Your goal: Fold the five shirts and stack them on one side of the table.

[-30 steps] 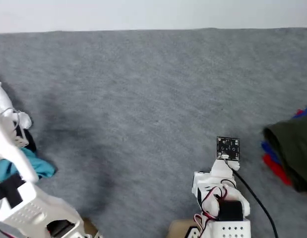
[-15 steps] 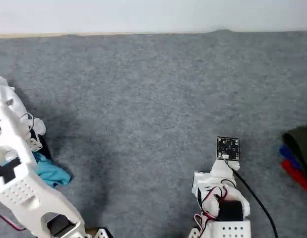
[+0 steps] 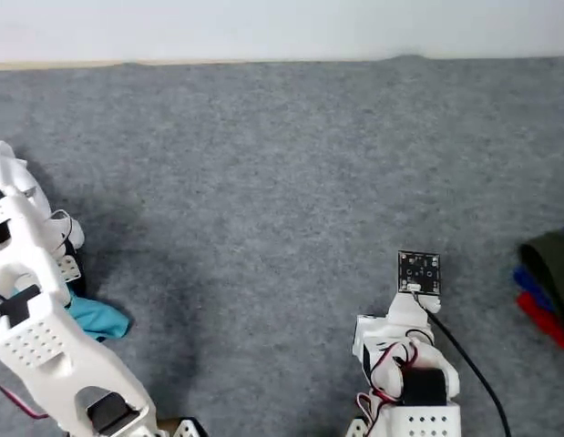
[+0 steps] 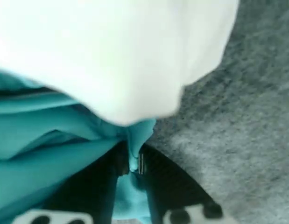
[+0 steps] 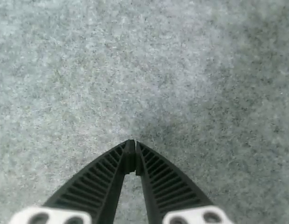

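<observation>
Left hand [image 4: 130,162] is clamped on the teal shirt [image 4: 51,140] beside white cloth [image 4: 102,51] at the bench's [image 3: 282,164] left edge, while the right hand [image 5: 135,161] hangs pinched together mid-bench and folded shirts [image 3: 548,278] sit stacked at the right edge.

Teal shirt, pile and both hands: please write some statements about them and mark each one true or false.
1. The left hand is shut on the teal shirt. True.
2. The right hand grips a shirt. False: it is shut on nothing, above the grey table.
3. A dark green shirt tops the pile at the high view's right edge. True.
4. The teal shirt lies flat at the table's middle. False: it is bunched at the left edge.
</observation>
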You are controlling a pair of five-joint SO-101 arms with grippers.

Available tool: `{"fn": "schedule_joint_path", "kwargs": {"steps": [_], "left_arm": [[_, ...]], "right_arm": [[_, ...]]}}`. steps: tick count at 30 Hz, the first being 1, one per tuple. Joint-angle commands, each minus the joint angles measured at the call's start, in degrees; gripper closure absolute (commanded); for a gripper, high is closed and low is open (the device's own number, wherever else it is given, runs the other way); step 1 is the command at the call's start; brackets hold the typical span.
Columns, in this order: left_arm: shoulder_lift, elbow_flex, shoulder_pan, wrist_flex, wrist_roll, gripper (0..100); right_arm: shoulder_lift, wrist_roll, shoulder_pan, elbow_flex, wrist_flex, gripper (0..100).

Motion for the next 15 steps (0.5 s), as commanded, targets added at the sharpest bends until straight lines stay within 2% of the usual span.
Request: {"fn": "schedule_joint_path", "kwargs": {"steps": [1,8,15], "left_arm": [[-3.6,-2.3,1.6,1.8,0.3,100],[-18.0,-6.1,11.3,7.4,0.2,100],[-34.5,-6.2,23.2,7.4,0.3,100]], "right_arm": [[-1.2,-0.3,-0.2,0.6,0.1,98.9],[-1.2,-0.3,-0.2,0.6,0.1,98.9],[-1.2,-0.3,-0.2,0.6,0.1,98.9]]}}
